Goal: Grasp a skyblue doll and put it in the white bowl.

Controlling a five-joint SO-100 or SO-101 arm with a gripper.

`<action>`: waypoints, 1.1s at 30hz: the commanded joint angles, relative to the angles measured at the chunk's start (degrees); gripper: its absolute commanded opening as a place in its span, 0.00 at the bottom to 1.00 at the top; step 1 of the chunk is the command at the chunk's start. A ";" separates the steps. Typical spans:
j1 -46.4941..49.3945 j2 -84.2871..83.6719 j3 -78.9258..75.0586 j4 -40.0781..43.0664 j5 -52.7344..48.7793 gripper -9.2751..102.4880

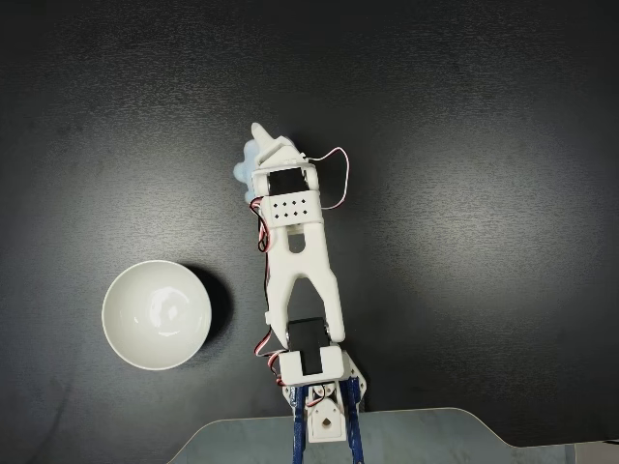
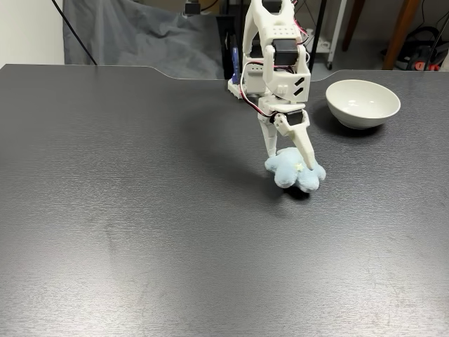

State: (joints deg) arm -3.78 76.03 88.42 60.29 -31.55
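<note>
Looks like an office or lab workroom, not a home. Evidence: large dark grey laminate desk (image 2: 140, 232) with a shaped cutout in its far edge, where the white 3D-printed arm (image 2: 275, 49) is mounted. Exposed servos and loose red/white wiring (image 1: 334, 174) on the arm say hobby/research rig. Behind the desk in a fixed view: grey cloth (image 2: 133, 35) draped over something, black cables (image 2: 428, 49) trailing on a pale hard floor (image 2: 365, 42), wooden furniture legs (image 2: 403, 28), and a plain white wall (image 2: 28, 31) at left. Bare worktop, flat even lighting. Can't narrow it further than office/lab.
</note>
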 commanded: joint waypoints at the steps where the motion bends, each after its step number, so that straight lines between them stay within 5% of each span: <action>1: -0.35 0.97 -3.78 0.09 -0.53 0.55; 33: -5.89 -2.20 -3.43 0.18 -12.92 0.55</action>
State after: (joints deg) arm -9.14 72.95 88.33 60.29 -43.33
